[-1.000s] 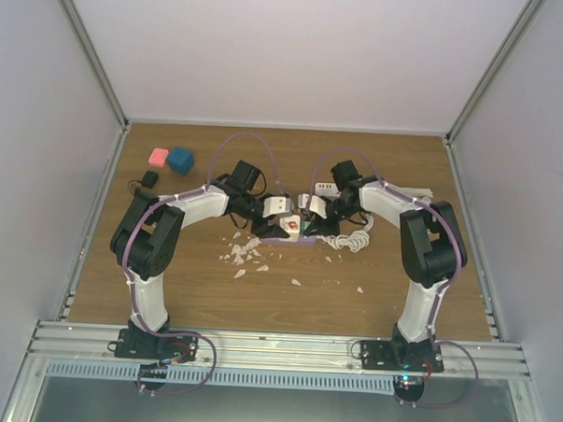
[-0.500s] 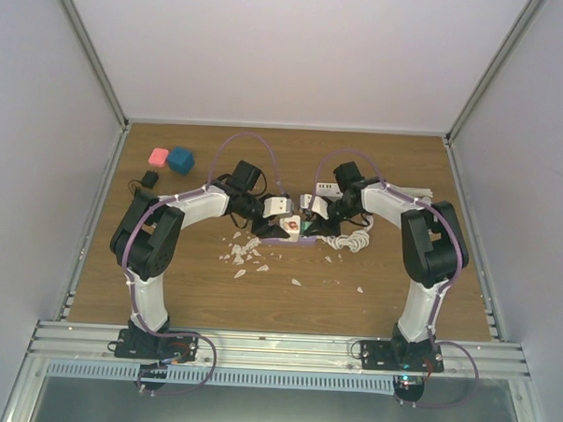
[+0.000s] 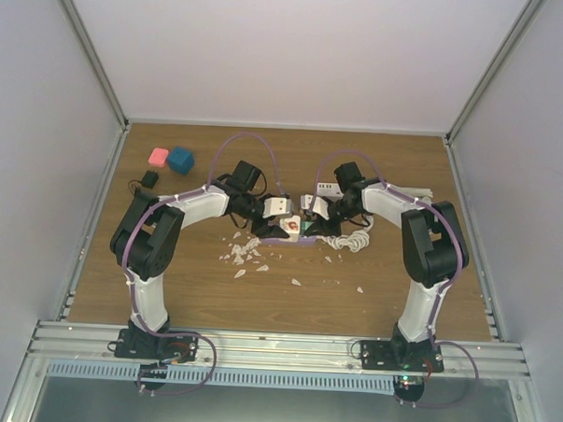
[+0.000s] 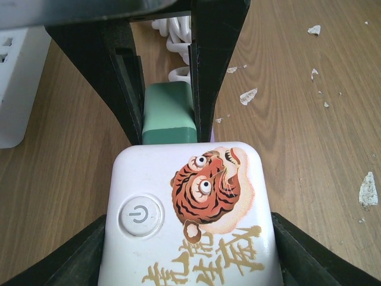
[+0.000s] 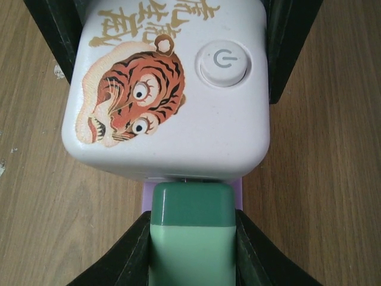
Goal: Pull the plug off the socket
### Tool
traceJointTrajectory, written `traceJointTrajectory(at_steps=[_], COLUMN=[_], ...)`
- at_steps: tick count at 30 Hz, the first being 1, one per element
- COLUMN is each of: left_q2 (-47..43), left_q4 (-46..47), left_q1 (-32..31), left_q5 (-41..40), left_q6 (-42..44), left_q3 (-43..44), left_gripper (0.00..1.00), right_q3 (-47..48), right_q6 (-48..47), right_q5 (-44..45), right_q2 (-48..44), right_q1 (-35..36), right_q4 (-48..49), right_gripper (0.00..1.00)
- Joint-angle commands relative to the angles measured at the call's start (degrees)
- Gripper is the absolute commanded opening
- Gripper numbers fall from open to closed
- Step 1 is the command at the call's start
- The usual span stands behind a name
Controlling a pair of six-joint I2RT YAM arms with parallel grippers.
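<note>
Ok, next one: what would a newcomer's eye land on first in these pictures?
The white socket cube with its orange tiger print, mid-table, clamped between the left arm's fingers. Seated against its side is a green plug, gripped by the right arm's fingers. White flakes litter the table just in front of them.

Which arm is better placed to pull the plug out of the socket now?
Right. The right end effector is shut on the green plug; the left end effector holds the white socket.
</note>
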Motion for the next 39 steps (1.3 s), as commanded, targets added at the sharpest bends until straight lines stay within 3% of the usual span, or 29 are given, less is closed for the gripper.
traceJointTrajectory(at_steps=[1, 34, 39], left_q2=[1.0, 1.1, 1.0], left_q4=[-5.4, -5.3, -4.8], left_q1=[1.4, 1.6, 1.6], left_q5=[-5.9, -5.4, -5.2], left_q6=[2.4, 1.9, 1.1], left_q3=[-1.1, -2.3, -1.7], left_gripper=[0.27, 0.26, 0.34], right_q3=[-1.3, -0.9, 0.5], right_q6=[-0.9, -1.2, -0.8], right_q5=[6.9, 4.9, 3.7], right_q2=[0.7, -2.0, -2.6], right_q1=[-3.3, -5.8, -6.0], right_q4=[-5.5, -8.3, -9.5], right_gripper=[0.18, 0.16, 0.16])
